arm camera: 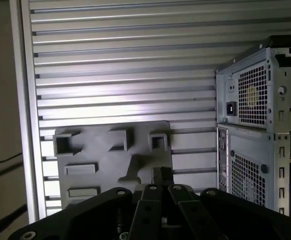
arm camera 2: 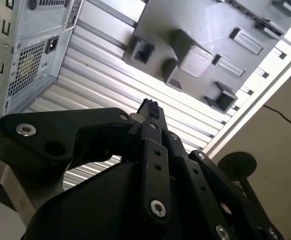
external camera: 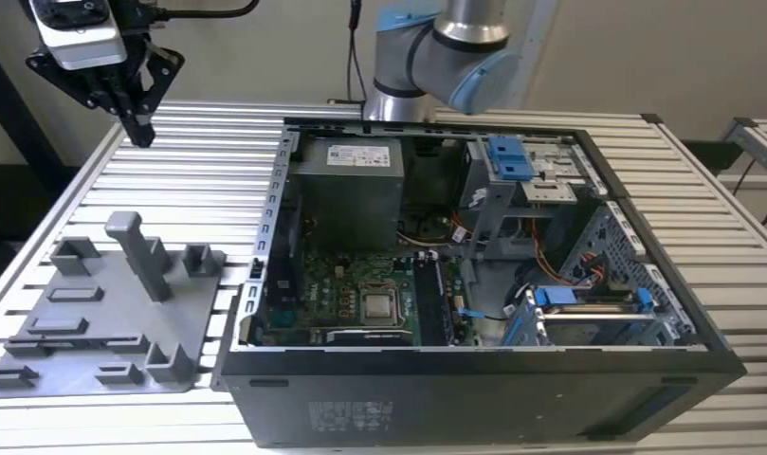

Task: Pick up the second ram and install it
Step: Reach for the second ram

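One open black case is lying on the table, and it is holding one green board, one gray power box and two blue clips. One gray tray is sitting just beside the case at the exterior view's left, carrying one tall post and a few small blocks. One claw is hanging over the far part of the table with its tips pinched narrow together, and I cannot tell where the ram is lying.
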You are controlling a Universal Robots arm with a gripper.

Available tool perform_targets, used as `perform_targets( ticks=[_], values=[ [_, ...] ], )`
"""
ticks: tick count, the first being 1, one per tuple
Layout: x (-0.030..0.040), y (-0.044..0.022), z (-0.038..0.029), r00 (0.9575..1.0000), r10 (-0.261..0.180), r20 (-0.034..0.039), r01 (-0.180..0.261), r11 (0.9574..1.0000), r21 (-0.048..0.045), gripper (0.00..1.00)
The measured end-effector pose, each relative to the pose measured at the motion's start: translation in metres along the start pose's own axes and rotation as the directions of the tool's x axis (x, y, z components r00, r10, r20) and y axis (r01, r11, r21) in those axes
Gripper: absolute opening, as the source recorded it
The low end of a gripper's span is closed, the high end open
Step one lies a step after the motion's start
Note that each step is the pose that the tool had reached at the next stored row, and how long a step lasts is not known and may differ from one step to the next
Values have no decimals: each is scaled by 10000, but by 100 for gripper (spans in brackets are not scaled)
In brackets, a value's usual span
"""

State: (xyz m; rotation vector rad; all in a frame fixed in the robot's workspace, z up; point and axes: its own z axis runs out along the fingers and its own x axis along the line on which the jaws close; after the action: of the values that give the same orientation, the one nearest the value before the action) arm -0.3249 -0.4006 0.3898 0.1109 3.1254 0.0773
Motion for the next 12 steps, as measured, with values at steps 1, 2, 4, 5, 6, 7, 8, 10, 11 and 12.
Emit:
perform_targets(
  ticks=[1,2,4,5,6,7,8,10,11,12],
  values=[
    [23,-2,1,10000,0,-4,0,10000,0,11],
    [47,-3,2,10000,0,-9,0,10000,0,11],
    [93,-7,3,10000,1,-18,-1,10000,1,11],
    [112,-8,4,10000,2,-24,-2,10000,1,11],
    [131,-10,4,10000,2,-31,-2,10000,2,11],
    [151,-11,6,10000,3,-36,-3,10000,2,11],
    [174,-13,6,10000,2,-40,-2,10000,2,11],
    [233,-17,7,10000,3,-45,-3,10000,3,11],
    [270,-20,8,10000,3,-46,-3,10000,3,11],
    [308,-23,9,10000,2,-47,-2,10000,3,11]
  ],
)
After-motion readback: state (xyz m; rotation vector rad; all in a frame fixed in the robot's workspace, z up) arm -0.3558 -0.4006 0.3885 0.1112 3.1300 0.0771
